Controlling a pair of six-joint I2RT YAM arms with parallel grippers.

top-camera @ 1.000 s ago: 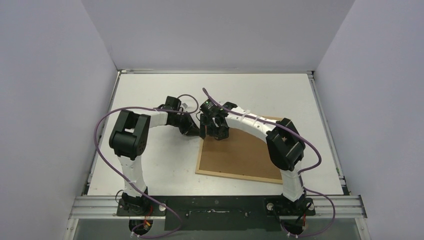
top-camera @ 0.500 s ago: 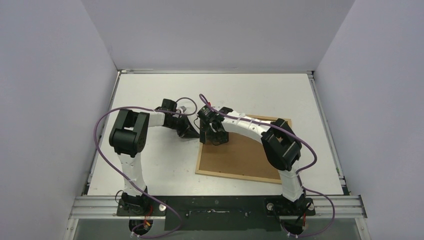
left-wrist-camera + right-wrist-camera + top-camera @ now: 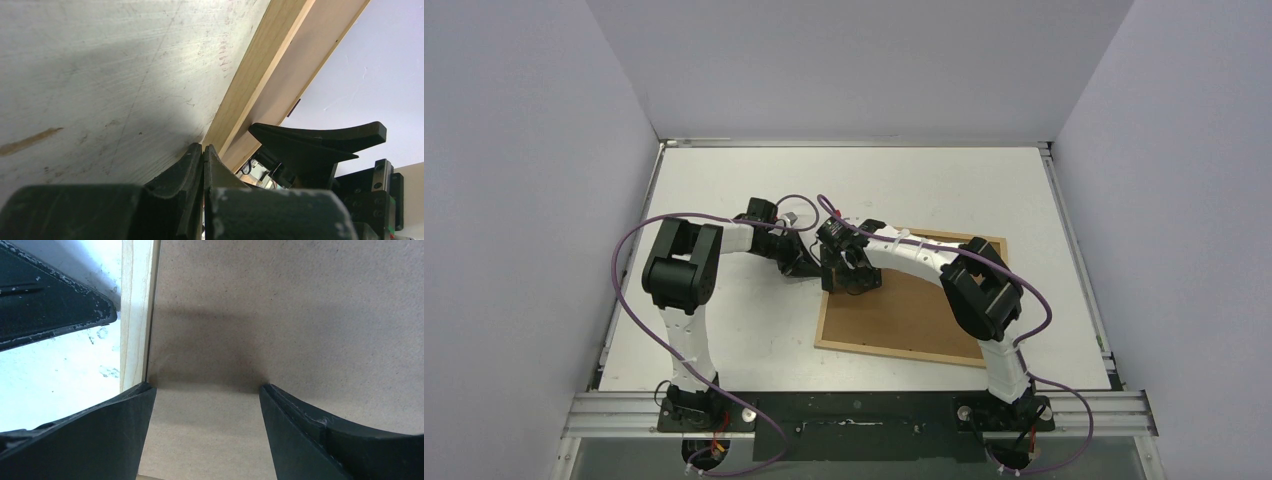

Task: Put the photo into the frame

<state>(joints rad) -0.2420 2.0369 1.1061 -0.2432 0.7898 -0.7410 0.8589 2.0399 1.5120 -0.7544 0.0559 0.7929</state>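
Note:
The light-wood frame [image 3: 894,352] lies flat on the table with the brown backing board [image 3: 904,312] filling it. The photo is hidden. My left gripper [image 3: 817,268] is shut, its tip low on the table against the frame's left edge; in the left wrist view its fingers [image 3: 203,147] meet right beside the wood rail [image 3: 255,75]. My right gripper [image 3: 848,284] is open and points down on the board by the middle of its left edge. In the right wrist view its jaws [image 3: 207,387] straddle bare board [image 3: 280,315], next to the frame rail [image 3: 135,315].
The white table [image 3: 724,310] is walled by grey panels on three sides. A metal rail [image 3: 854,410] with both arm bases runs along the near edge. The two grippers sit very close together at the frame's left edge.
My right gripper has moved a little nearer, lower onto the backing board. The left gripper has hardly moved. The frame stays in place.

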